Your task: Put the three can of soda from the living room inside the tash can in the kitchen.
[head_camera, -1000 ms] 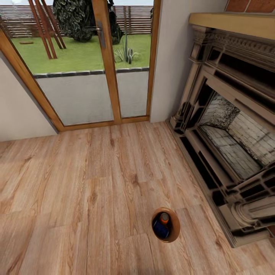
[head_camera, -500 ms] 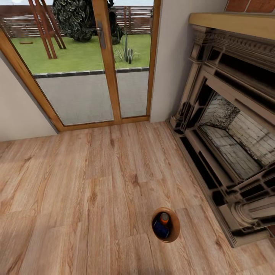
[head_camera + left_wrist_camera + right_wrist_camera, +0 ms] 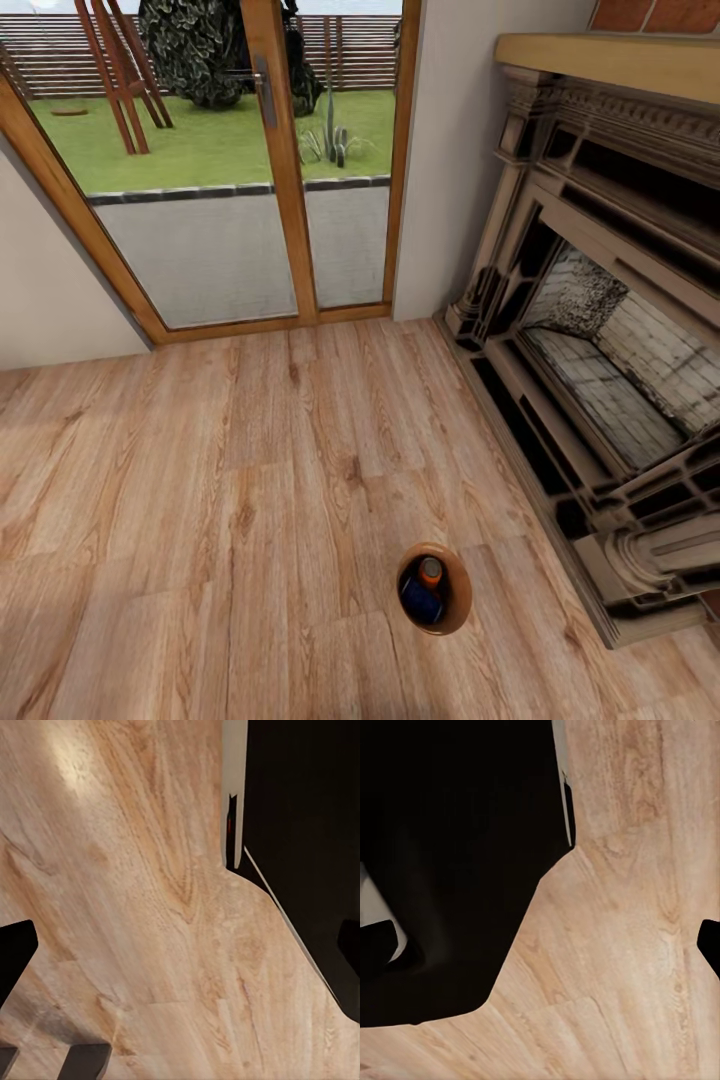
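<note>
The tan-brown tash can [image 3: 461, 592] stands on the light wood floor of the living room, near the fireplace's front corner. Inside it I see a blue can of soda [image 3: 420, 601] and an orange can of soda [image 3: 431, 571] with a silvery top. A second orange can is hidden or out of view. In the left wrist view my left gripper [image 3: 180, 952] is open over bare planks, its dark fingertips [image 3: 15, 952] far apart. My right gripper [image 3: 544, 949] is open too, with floor and dark robot body between its fingertips [image 3: 375, 945].
A large carved fireplace [image 3: 600, 330] fills the right side. Wood-framed glass doors [image 3: 250, 180] to a garden stand at the back, with a plain wall [image 3: 450, 150] between them and the fireplace. Plank floor [image 3: 200, 480] spreads left of the bin. The robot's dark base [image 3: 300, 832] is beside both grippers.
</note>
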